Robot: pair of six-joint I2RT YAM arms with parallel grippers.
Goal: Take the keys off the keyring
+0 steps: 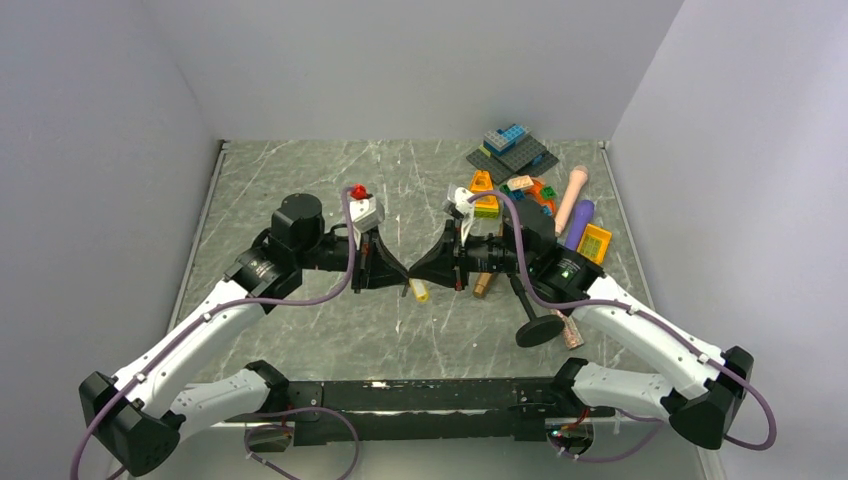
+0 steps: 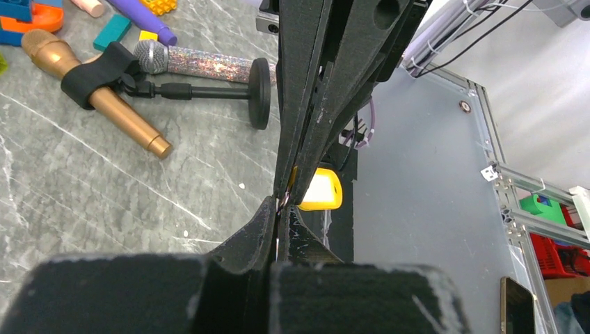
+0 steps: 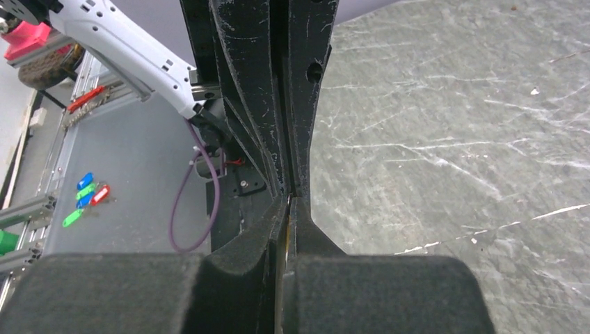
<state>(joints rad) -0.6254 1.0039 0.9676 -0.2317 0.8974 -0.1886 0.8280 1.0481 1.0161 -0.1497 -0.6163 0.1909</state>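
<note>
Top external shows your left gripper (image 1: 399, 277) and right gripper (image 1: 419, 270) tip to tip over the table (image 1: 300, 190), both finger pairs pressed together, the right pinching a brass sliver, likely the keys (image 3: 284, 233), its length aimed at the left tips; the keyring is too small to see.

End effectors (image 1: 407, 274) tip-to-tip above table (image 1: 300, 200)

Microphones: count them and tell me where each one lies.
2. The gold microphone sits clipped in the black stand; the glittery silver microphone lies beside that stand. More could be hidden.
</note>
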